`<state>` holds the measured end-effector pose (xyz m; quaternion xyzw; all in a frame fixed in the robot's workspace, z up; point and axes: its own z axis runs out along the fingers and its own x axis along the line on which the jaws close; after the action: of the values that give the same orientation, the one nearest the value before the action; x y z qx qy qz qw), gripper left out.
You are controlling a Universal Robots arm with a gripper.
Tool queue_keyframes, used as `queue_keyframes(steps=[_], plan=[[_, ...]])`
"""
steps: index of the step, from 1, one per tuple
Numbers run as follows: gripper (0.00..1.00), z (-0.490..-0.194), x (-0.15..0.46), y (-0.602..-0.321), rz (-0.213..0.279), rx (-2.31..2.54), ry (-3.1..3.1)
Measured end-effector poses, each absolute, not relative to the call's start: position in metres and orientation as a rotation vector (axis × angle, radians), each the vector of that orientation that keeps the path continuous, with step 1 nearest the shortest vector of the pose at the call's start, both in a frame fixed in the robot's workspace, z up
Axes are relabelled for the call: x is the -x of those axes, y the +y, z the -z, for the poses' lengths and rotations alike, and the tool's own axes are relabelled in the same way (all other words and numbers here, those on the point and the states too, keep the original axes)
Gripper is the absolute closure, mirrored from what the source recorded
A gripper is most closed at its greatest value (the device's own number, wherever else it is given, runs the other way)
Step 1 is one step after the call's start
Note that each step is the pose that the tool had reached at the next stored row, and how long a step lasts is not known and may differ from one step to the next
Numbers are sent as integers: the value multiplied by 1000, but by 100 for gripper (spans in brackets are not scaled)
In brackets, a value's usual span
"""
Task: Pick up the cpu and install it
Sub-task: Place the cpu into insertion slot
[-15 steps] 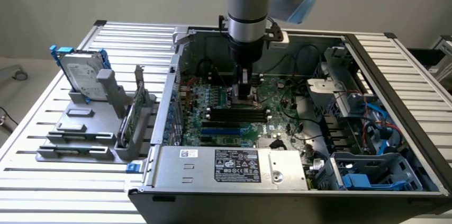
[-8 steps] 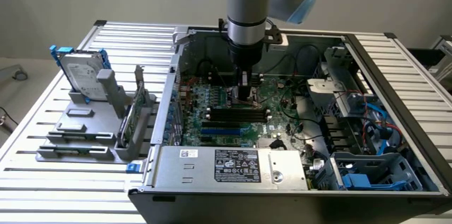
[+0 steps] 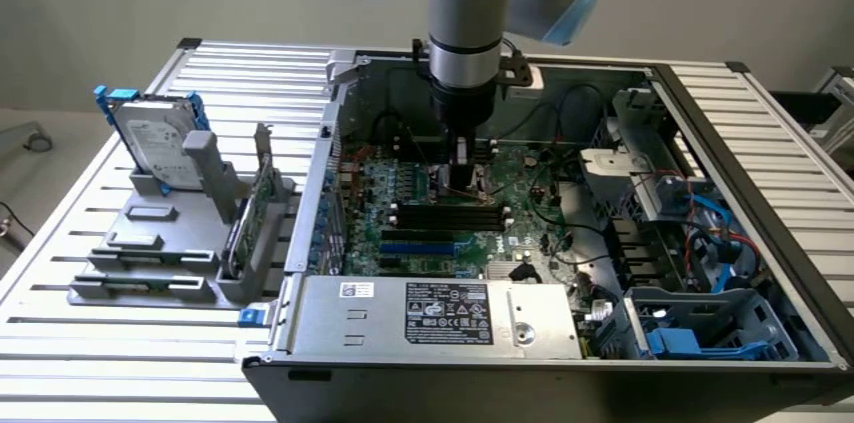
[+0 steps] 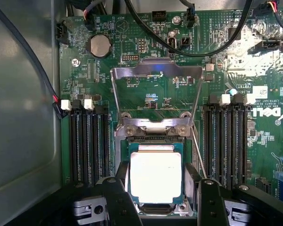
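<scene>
**A:** What's the room like?

**B:** Grey wall, and a slatted metal table (image 3: 747, 103) with an open PC case (image 3: 310, 213) lying flat on it. My arm (image 3: 470, 3) reaches straight down into the case, over the board (image 4: 132, 94).

**A:** And the cpu?

**B:** Between the jaws. The gripper (image 4: 158, 183) is closed on the cpu (image 4: 155, 175) at a middling width, with one finger (image 4: 120, 197) against each of two opposite edges. The chip lies flat, with the socket (image 4: 153, 136) directly under the gripper. I can't tell whether it's seated or just above. The plate (image 4: 155, 70) stands flipped open just beyond the fingertips, and slots (image 4: 89, 141) run along both sides of the gripper.

**A:** How will it handle?

**B:** I'd say light, thin and stiff, so weight is no worry. The metal top looks smooth, so I'd expect it to slip if I gripped there. The edges are the right hold, as I have it now. The fragile parts, I reckon, are its underside and the socket beneath. I want it level, with no sideways push and no squeeze beyond what holds it.
</scene>
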<state>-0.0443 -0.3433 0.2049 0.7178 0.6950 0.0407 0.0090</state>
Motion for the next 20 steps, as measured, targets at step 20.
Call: queue_keyframes(steps=[20], plan=[[45, -199, 45, -343, -115, -2231, 2161]])
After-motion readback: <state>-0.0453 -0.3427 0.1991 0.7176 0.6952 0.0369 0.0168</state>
